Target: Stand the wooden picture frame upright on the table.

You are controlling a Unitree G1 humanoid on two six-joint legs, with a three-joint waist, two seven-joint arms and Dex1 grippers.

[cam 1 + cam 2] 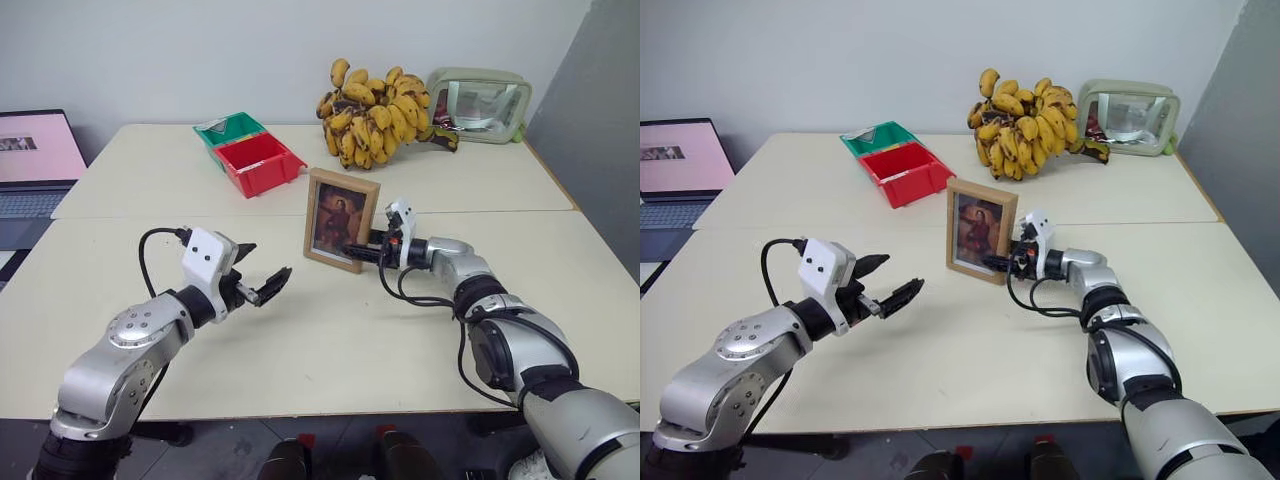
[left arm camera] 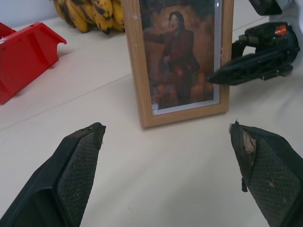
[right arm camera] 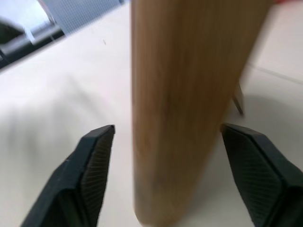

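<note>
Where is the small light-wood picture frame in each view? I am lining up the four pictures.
Left eye view: the small light-wood picture frame stands mid-table, just left of the right gripper.
Right eye view: centre, same neighbour.
Left wrist view: upper middle, portrait facing the camera.
Right wrist view: its wooden side edge runs between the two open fingers.
Shared landmark: the right gripper beside the frame.

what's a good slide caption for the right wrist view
Open black fingers of the right gripper flank the side edge of the upright light-wood picture frame standing on the pale beige table.
</note>
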